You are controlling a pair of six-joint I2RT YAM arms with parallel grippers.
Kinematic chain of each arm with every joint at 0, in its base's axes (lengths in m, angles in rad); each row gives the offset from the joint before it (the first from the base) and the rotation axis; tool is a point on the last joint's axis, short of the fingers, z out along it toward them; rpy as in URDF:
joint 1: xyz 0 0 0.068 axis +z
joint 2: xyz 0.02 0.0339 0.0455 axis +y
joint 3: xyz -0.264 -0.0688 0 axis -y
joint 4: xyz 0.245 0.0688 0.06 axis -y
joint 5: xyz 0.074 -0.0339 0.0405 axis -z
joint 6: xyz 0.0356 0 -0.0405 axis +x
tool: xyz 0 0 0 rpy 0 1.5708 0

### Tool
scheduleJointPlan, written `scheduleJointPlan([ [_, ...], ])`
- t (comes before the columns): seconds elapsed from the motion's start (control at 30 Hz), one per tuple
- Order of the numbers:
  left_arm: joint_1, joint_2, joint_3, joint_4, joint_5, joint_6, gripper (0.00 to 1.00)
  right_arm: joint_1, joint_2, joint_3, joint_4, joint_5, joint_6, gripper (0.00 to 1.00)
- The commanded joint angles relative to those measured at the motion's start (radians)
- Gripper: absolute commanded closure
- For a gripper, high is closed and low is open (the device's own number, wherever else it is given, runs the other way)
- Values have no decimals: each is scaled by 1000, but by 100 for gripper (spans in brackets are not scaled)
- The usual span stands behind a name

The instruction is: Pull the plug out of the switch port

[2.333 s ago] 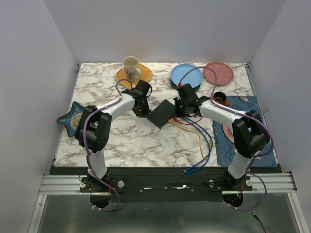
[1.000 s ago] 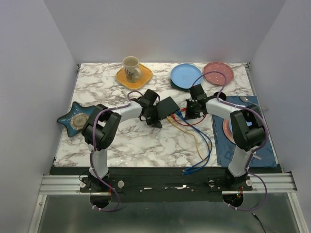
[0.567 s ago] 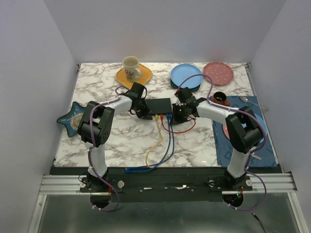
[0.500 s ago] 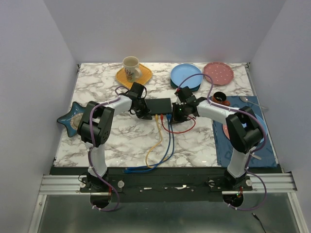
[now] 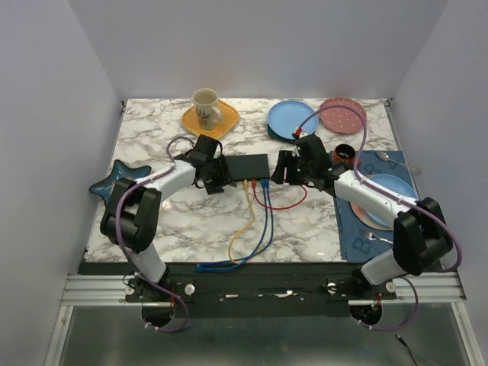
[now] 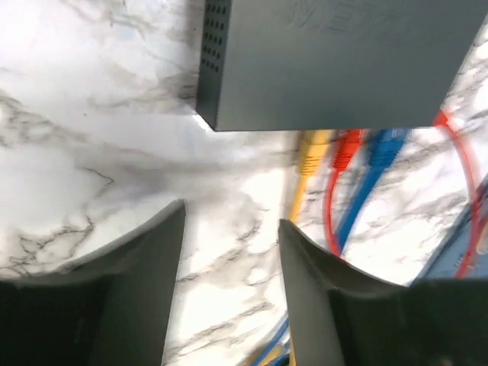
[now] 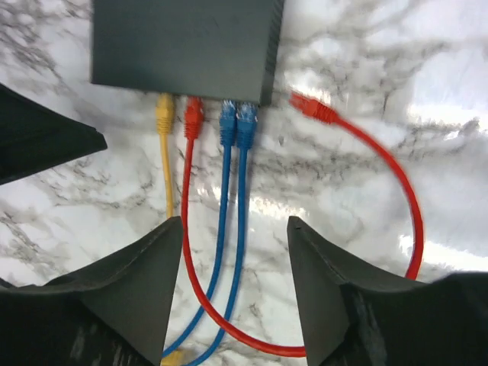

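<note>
Top view: the black box (image 5: pixel 248 165) sits mid-table, a little toward the far edge. Its long axis runs left to right, and its port edge (image 7: pixel 217 99) faces the near edge. The left claw (image 5: pixel 216 177) is just off the box's left end and the right claw (image 5: pixel 284 168) just off its right end.

The right wrist view gives you what the top view hides under the claw. Four plugs sit in a row on the port edge: a yellow plug (image 7: pixel 164 114), a seated red plug (image 7: pixel 193 118) and two blue plugs (image 7: pixel 236 122). A loose red plug (image 7: pixel 311 107) lies on the marble just beside the box's near right corner, out of any port. Its nose points at that corner and its long axis slants away from the box. The red cable (image 7: pixel 404 206) loops from it back to the seated red one. The right claw is spread wide and grips nothing; cables and marble lie between its fingers.

The left wrist view shows you the box's near left corner and blurred plugs. The left claw is spread over bare marble.

Around the box: a mug (image 5: pixel 205 103) on a yellow plate (image 5: pixel 221 122), a blue plate (image 5: pixel 291 118) and a pink plate (image 5: pixel 343 114) stand along the far edge. A star dish (image 5: pixel 113 181) is at the left edge and a blue mat (image 5: pixel 366 229) at the right. The yellow cable (image 5: pixel 242 221) and blue cables (image 5: pixel 264 225) trail to the near edge.
</note>
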Motion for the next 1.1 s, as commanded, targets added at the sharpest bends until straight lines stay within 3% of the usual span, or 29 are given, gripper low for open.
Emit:
scheduleJointPlan([
  [0.0, 0, -91, -7, 30, -73, -1, 1, -5, 28, 27, 92, 66, -37, 30],
  [0.07, 3, -85, 0, 27, -70, -12, 1, -14, 62, 58, 83, 40, -16, 31],
  [0.17, 26, -68, -4, 34, -67, -29, 1, -30, 130, 125, 69, 35, 19, 51],
  [0.2, 46, -65, -9, 44, -69, -38, 1, -34, 148, 142, 66, 35, 25, 64],
  [0.23, 59, -62, -12, 47, -73, -45, 2, -37, 188, 180, 54, 37, 33, 71],
  [0.3, 83, -56, -27, 71, -69, -72, 14, -54, 229, 217, 37, 38, 54, 85],
  [0.4, 115, -29, -20, 74, -70, -84, 23, -80, 304, 286, 12, 32, 82, 94],
  [0.53, 132, 68, 46, 35, -70, -69, 29, -103, 396, 363, -29, 17, 98, 99],
  [0.7, 132, 164, 122, 13, -31, -64, 32, -105, 508, 443, -72, -28, 99, 99],
  [1.07, 132, 247, 178, 24, 69, -44, 34, -71, 516, 367, -19, -111, 136, 99],
])
